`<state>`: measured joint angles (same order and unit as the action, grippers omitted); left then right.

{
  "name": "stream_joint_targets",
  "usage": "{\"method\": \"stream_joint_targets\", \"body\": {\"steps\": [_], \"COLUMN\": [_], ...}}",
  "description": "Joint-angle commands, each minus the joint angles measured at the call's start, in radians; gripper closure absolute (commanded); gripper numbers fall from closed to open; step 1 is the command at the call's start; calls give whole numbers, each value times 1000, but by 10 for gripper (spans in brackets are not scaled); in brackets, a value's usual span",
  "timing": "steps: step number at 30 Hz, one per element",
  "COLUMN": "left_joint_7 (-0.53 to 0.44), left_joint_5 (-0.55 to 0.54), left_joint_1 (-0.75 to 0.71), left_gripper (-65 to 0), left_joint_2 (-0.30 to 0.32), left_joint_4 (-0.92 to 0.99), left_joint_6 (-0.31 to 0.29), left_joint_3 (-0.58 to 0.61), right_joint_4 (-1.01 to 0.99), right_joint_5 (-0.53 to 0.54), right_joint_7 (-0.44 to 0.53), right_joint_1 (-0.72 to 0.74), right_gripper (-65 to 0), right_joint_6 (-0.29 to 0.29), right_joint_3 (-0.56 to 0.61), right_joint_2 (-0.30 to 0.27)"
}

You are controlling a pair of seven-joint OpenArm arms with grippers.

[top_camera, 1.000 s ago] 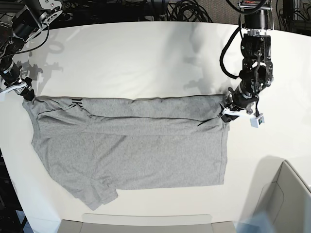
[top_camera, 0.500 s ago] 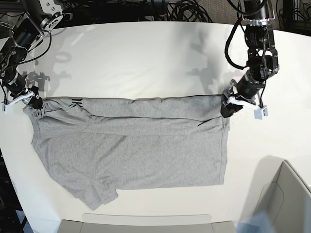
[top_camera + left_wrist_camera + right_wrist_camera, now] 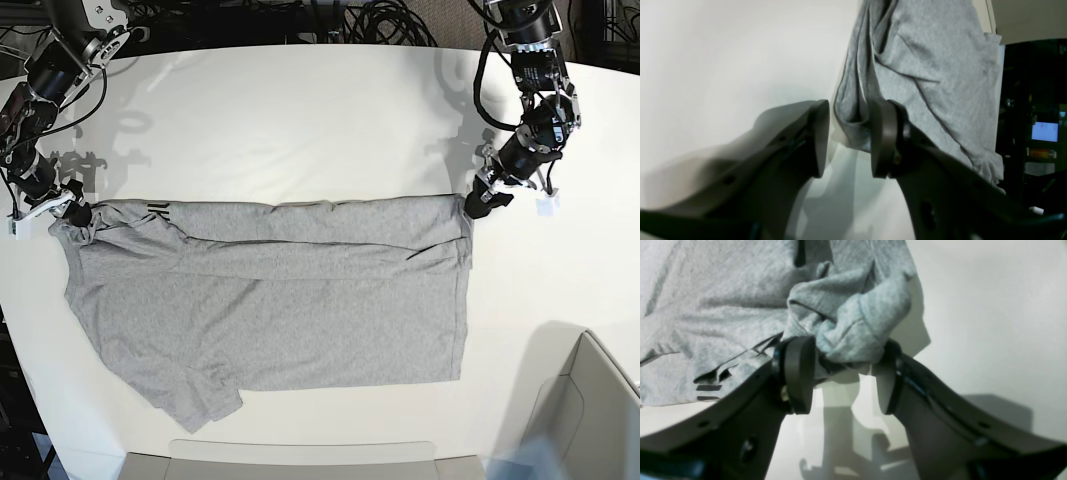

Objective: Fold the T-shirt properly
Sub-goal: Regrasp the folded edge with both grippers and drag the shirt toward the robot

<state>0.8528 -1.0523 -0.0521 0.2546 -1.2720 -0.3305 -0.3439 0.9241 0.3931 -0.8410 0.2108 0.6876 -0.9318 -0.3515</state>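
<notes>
Left gripper (image 3: 846, 140) stands parted around the grey T-shirt's (image 3: 270, 300) folded corner, one pad touching. Right gripper (image 3: 843, 373) stands parted around a bunched corner. Shirt lies spread on the white table (image 3: 300, 120).

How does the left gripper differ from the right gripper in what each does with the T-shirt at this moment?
The left gripper stands open around a thin folded corner of the T-shirt, with a gap beside one finger; the right gripper has a thick bunched wad filling its jaws. Black lettering shows near the right gripper, none near the left. Both are at the shirt's far edge.
</notes>
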Motion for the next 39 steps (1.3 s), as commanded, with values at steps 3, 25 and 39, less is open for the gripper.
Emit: {"method": "stream_joint_targets", "body": {"steps": [3,25,39], "left_joint_7": [4,4,9], "left_joint_5": [4,220,214], "left_joint_1": [36,70,-1], "left_gripper": [-223,0,0], "left_joint_2": [12,-16,30], "left_joint_4": [-11,-7,-11], "left_joint_6": [4,9,-2], "left_joint_3": [52,53,-76], "right_joint_4": [14,14,145], "right_joint_5": [20,-107,-113], "right_joint_7": [19,10,-79], "right_joint_1": [19,88,-21], "right_gripper": [-290,0,0], "right_joint_6": [11,11,11], "right_joint_3": [-2,73,133], "right_joint_2": [-25,-21,6]}}
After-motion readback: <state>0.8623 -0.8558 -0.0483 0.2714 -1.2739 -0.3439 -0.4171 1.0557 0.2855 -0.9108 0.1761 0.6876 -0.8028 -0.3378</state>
